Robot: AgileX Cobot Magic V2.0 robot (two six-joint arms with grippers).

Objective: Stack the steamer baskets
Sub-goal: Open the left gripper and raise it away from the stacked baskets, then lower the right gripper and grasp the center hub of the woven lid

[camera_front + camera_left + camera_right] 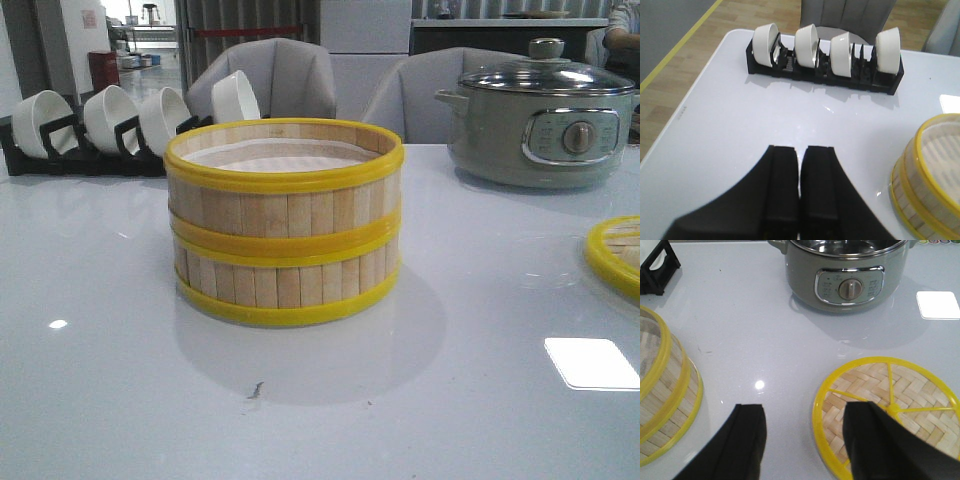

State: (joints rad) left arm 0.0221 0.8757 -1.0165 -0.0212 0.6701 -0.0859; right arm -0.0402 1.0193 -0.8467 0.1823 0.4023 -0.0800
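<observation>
In the front view you have the two steamer baskets (285,222) stacked one on the other at the middle of the white table (110,390), rims lined up, the top tier open. At ten o'clock from the stack stands the black rack (60,152) with four white bowls (112,115); at two o'clock sits the grey electric pot (540,118) under its glass lid. The woven lid (615,255) lies flat at three o'clock, cut by the frame edge, well apart from the stack. Neither gripper shows here.

In the left wrist view your left gripper (800,192) has its black fingers pressed together, holding nothing, above bare table. The stack's rim shows at four o'clock in the frame, the bowl rack at twelve.

In the right wrist view your right gripper (805,445) is spread wide and empty. One finger (880,440) overlaps the woven lid's near edge; you cannot tell whether it touches. The stack sits at nine o'clock, the pot at twelve.
</observation>
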